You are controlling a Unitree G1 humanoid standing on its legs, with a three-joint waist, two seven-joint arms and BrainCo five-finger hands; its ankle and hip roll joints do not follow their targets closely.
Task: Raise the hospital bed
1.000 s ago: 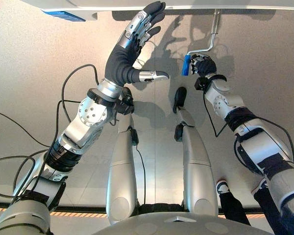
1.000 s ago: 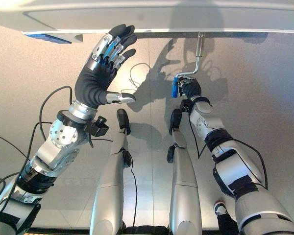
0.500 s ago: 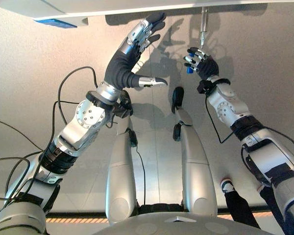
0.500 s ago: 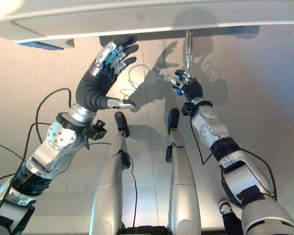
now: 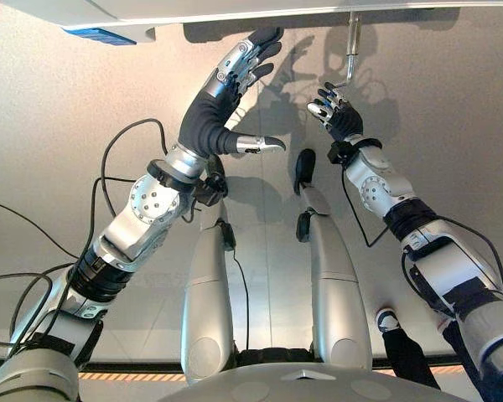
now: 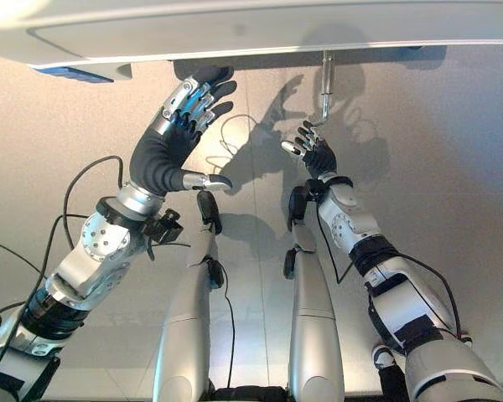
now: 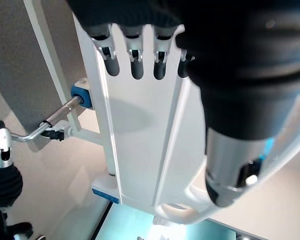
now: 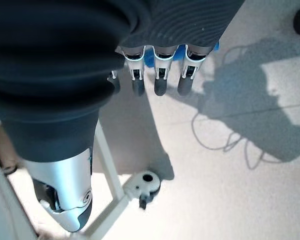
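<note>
The white hospital bed's footboard [image 5: 235, 8] runs along the top of the eye views. A silver crank rod [image 5: 352, 46] hangs down from it, bent at its lower end. My right hand [image 5: 339, 117] is just below that bend, its fingers [image 8: 160, 80] straight and spread and its thumb out. The crank's blue grip [image 8: 149, 56] shows behind those fingers in the right wrist view. My left hand [image 5: 214, 109] is raised and open, with its fingertips [image 7: 135, 65] at the footboard's [image 7: 140, 125] lower edge. In the left wrist view the crank rod [image 7: 60, 115] leaves a blue collar [image 7: 82, 96].
A blue label [image 5: 101, 35] is on the bed frame at the upper left. A bed leg with a caster [image 8: 142, 184] stands on the pale floor. A person's shoe [image 5: 386, 318] is at the lower right.
The crank arm swung from pointing left to hanging under its rod. My right hand followed it and went from shut on the blue grip to spread fingers. The left hand stayed up.
</note>
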